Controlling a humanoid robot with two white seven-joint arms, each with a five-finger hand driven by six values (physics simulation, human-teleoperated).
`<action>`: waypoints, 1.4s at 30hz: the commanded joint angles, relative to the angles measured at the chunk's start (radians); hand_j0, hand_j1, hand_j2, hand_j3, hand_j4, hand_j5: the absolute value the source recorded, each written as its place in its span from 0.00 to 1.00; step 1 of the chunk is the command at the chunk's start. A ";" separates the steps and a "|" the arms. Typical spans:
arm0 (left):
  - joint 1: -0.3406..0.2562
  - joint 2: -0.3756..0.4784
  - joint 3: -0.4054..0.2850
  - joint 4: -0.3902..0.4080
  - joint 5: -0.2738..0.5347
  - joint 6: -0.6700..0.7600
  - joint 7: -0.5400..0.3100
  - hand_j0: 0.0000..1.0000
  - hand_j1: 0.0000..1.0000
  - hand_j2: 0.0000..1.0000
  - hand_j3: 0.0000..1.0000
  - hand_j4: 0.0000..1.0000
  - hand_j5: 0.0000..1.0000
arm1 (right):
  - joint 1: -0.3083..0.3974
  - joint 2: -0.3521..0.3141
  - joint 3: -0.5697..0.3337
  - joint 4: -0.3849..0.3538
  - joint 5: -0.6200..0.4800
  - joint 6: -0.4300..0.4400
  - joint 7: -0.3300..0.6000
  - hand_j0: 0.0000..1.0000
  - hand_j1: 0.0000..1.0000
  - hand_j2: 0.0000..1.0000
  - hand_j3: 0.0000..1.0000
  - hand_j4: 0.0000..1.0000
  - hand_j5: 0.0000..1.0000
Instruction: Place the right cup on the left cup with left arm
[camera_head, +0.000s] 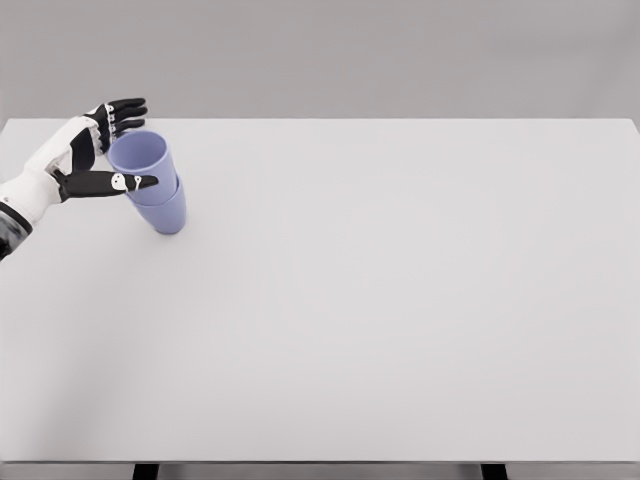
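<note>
Already nested: lavender upper cup (140, 165) in lower cup (168, 214).

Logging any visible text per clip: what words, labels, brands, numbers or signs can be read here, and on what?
None can be read.
The two stacked lavender plastic cups are plain, with no print.
The white table top carries no marking.
The left white-and-black robot hand, fingers spread around the upper cup, shows small white patches on its black fingers, too small to tell whether they are marks.

A simulated test space: a bare white table (400, 320) against a featureless grey backdrop (380, 50).
</note>
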 joint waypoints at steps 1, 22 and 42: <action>0.000 0.001 0.000 -0.002 0.004 0.000 0.000 0.94 0.94 0.94 0.94 0.94 0.94 | 0.000 0.000 0.000 0.000 0.000 0.000 0.000 1.00 1.00 1.00 1.00 1.00 1.00; -0.011 0.009 0.012 -0.028 0.012 0.000 0.000 1.00 1.00 1.00 1.00 1.00 1.00 | 0.000 0.000 0.000 0.000 -0.002 0.000 0.000 1.00 1.00 1.00 1.00 1.00 1.00; 0.172 0.036 0.273 -0.210 0.072 -0.003 -0.006 1.00 1.00 1.00 1.00 1.00 1.00 | 0.000 0.000 0.000 0.000 0.000 0.000 0.000 1.00 1.00 1.00 1.00 1.00 1.00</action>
